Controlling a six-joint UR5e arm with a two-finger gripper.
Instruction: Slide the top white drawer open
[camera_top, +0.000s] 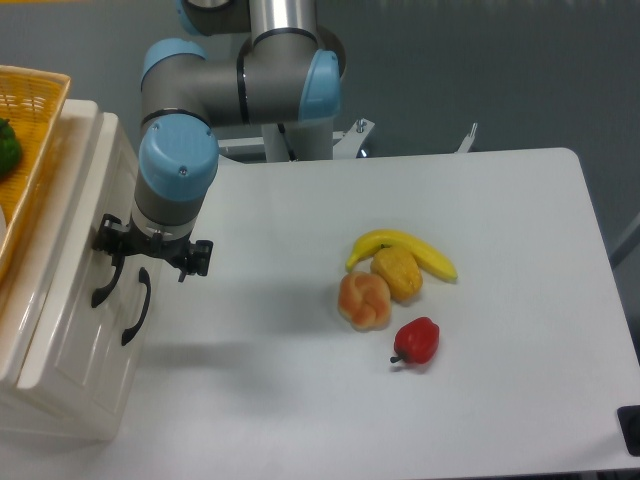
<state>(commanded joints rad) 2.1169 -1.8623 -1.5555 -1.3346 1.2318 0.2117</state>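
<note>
i'm seeing my gripper (113, 262) sitting at the top drawer's (62, 280) black handle (104, 282), though i cannot tell whether the fingers are clamping it.

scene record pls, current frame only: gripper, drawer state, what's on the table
gripper: two-finger gripper at the black curved handle of the top white drawer; grip not discernible
top drawer: front appears slightly out from the cabinet
lower drawer: black handle, untouched
cabinet top: yellow wicker basket
table: yellow banana, yellow potato, bread roll, red pepper
</note>
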